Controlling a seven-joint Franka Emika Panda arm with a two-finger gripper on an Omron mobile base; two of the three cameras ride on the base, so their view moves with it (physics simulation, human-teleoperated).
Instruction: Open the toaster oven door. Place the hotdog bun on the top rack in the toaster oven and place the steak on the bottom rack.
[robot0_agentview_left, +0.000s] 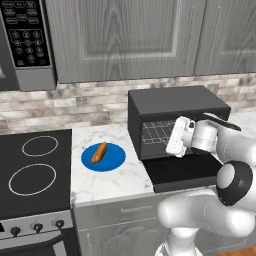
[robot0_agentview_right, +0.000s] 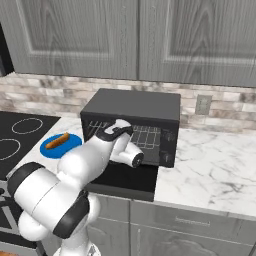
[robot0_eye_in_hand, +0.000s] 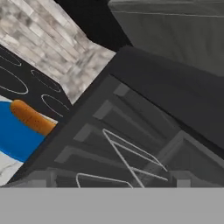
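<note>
Arm: rises from the base in the foreground and bends forward over the desk (robot0_agentview_right: 210, 165) edge toward the oven.
Door (robot0_agentview_left: 182, 172): folded down flat in front of the oven, lying level over the desk's front edge, below the arm's wrist.
Pincer (robot0_agentview_left: 176, 137): held in front of the oven mouth, above the door; its fingertips cannot be made out in the base views, and going by its spread it is wide apart with nothing between the fingers.
Oven (robot0_agentview_right: 135, 107): black box with a dark-grey top, standing on the marble desk against the brick wall; its cavity is open to the front.
Racks: silver wire grids show inside the cavity (robot0_agentview_left: 152, 132); in the hand view a wire grid (robot0_eye_in_hand: 131, 157) and a small wire loop (robot0_eye_in_hand: 103, 179) at its front edge appear close up, with ribbed guides on the oven's side wall.
Knob (robot0_agentview_right: 166, 158): round, dark, on the oven's right front panel.
Plate (robot0_agentview_left: 110, 159): blue, round, on the desk between the oven and the stove, apart from both.
Bun (robot0_agentview_left: 98, 152): orange-tan, lying on the plate, slanted across it.
Stove (robot0_agentview_left: 32, 170): black top with white ring burners, left of the plate.
Steak: cannot be told from these views.
Microwave (robot0_agentview_left: 27, 42): keypad unit mounted high at the far left.
Cabinets (robot0_agentview_right: 140, 37): grey wood doors above the oven.
</note>
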